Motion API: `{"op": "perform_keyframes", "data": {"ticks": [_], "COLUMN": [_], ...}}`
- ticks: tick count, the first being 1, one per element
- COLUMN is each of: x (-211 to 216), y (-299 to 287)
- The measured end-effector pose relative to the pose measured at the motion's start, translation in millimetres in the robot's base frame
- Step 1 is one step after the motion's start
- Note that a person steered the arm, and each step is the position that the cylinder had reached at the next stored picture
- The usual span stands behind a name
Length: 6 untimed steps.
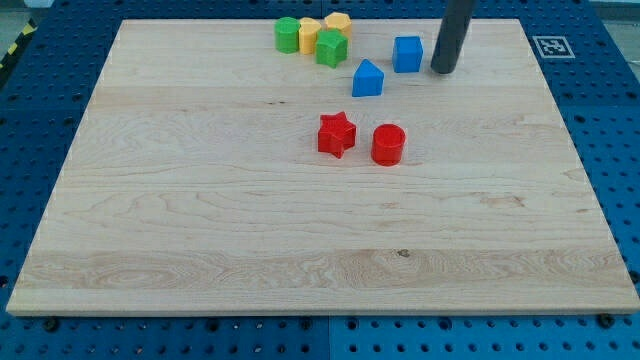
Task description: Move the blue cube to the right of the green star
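Blue cube [407,54] is sitting near the worktop [200,200] top edge, upper right of centre. My tip [443,71] is resting just right of it, not touching. No pincer here, so nothing grasped. Green star [331,48] is lying left of the cube.

Blue cube [407,54] sits flat near the view's top, well right of the green star [331,48], which is tucked against the yellow blocks.
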<state>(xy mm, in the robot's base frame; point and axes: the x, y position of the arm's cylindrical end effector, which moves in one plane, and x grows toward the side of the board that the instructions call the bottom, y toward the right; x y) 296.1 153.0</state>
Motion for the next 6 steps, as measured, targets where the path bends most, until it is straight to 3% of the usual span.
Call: {"op": "perform_keyframes", "data": {"ticks": [4,6], "x": [-9,-9], "y": [-81,-72]}}
